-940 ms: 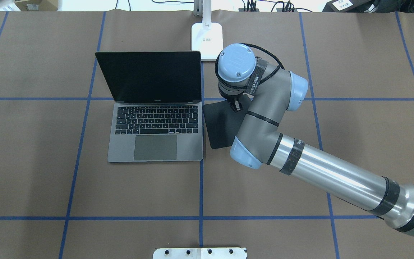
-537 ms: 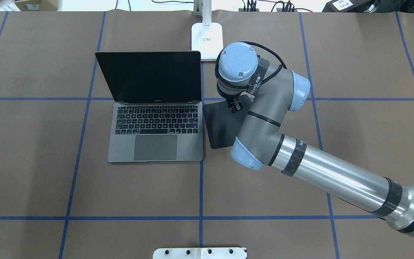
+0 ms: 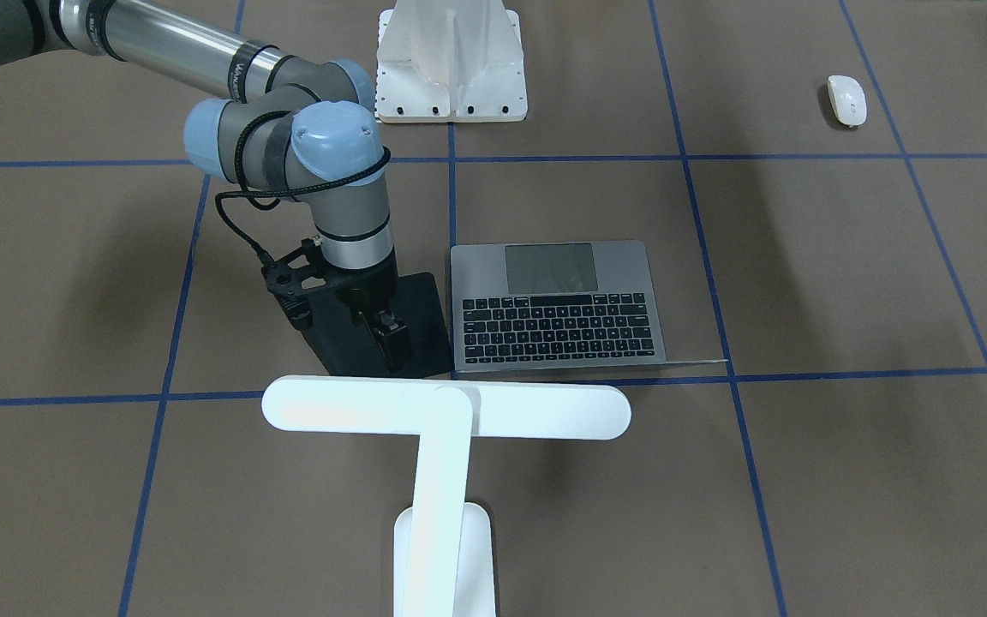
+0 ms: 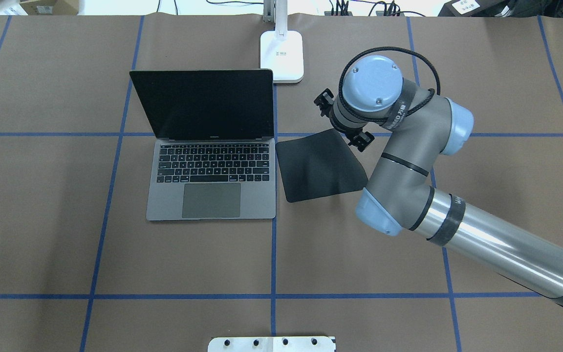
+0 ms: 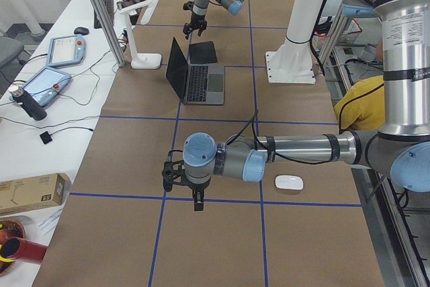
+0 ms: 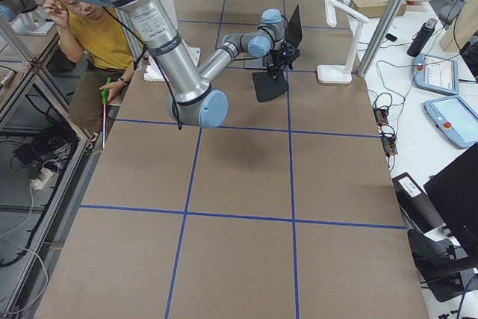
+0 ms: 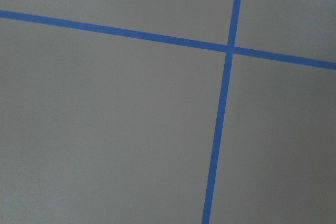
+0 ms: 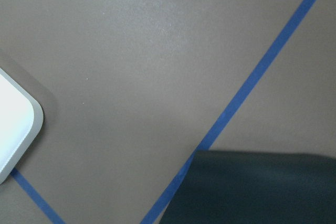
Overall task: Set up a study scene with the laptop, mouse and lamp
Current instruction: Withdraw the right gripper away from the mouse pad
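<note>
The laptop (image 4: 210,198) stands open left of centre, its dark screen upright. Beside it on its right lies a flat black mouse pad (image 4: 318,166). My right gripper (image 3: 391,343) hangs over the pad's far edge, open, holding nothing; in the overhead view its wrist (image 4: 372,90) hides part of it. The lamp (image 3: 446,411) stands behind the laptop, its base (image 4: 282,54) at the table's far edge. The white mouse (image 3: 846,98) lies on the robot's left, near the table's near edge. My left gripper (image 5: 195,199) hovers near the mouse (image 5: 289,182); I cannot tell if it is open or shut.
A white flanged pedestal (image 3: 451,60) stands at the near middle edge of the table. A person in a yellow shirt (image 6: 82,28) sits beside the robot's base. Tablets and cables (image 5: 57,65) lie on the white bench beyond the lamp.
My right wrist moved slightly to the right and up, staying near the far right corner of the mouse pad. The whole pad now shows flat on the table.
</note>
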